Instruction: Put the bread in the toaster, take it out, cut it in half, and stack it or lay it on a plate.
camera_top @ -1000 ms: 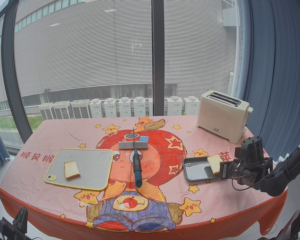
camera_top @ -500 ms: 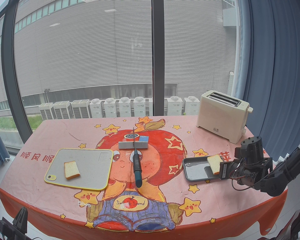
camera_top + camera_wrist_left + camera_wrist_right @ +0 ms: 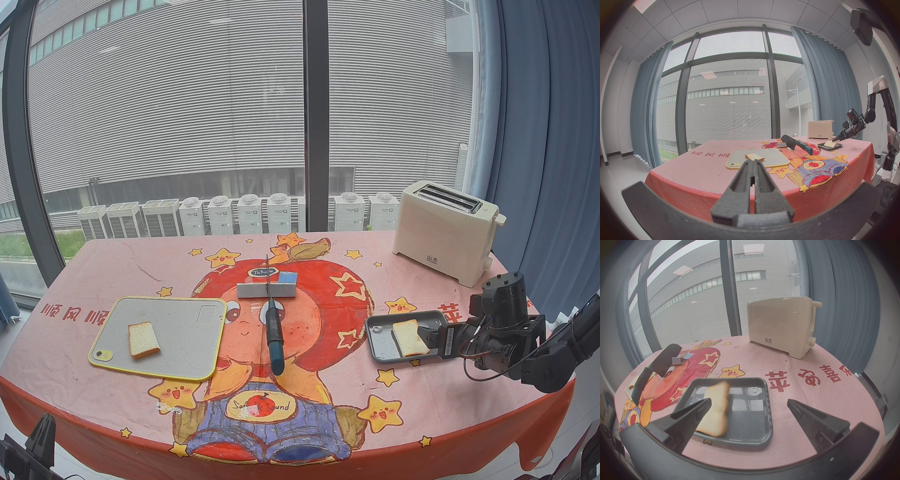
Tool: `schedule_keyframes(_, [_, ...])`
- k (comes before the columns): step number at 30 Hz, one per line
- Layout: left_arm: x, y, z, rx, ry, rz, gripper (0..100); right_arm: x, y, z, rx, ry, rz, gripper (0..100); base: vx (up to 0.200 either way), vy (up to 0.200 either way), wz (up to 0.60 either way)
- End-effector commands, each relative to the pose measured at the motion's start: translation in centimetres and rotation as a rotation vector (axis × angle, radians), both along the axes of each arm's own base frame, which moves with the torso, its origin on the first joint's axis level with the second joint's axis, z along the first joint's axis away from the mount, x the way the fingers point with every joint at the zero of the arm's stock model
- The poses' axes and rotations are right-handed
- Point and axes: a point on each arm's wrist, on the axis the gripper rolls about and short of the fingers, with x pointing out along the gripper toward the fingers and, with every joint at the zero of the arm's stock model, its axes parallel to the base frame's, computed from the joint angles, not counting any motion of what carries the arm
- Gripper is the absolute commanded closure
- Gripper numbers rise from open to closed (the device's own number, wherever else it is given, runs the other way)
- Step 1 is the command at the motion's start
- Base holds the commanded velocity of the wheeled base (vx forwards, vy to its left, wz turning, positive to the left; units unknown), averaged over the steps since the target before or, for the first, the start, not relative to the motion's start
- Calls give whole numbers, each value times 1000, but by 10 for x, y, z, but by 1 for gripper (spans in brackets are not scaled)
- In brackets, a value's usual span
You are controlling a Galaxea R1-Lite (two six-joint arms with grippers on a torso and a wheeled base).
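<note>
Right end effector is sitting wide open, gripping nothing, at the edge of the dark grey metal tray. The pale bread slice is lying in that tray just ahead of it, long axis running roughly near-to-far. The right arm's way nearer. The left end effector is hanging closed off the table's front-left corner. Count: two slices, with the second bread slice lying on the grey cutting board, one cream toaster, one blue-handled knife.

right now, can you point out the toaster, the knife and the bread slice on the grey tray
toaster (image 3: 437, 240): head view, on its front wall
knife (image 3: 272, 325): head view, on its dark handle
bread slice (image 3: 409, 338): head view, on its top face
</note>
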Motion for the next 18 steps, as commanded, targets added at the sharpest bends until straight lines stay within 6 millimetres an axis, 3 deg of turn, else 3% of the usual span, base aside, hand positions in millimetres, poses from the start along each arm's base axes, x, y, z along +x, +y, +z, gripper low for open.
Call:
schedule_keyframes(1, [0, 0, -5, 0, 1, 0, 100, -1, 0, 1, 1, -3, 1, 0, 0, 0, 0])
schedule_keyframes(18, [0, 0, -5, 0, 1, 0, 100, -2, -1, 1, -7, -1, 5, 0, 0, 0, 0])
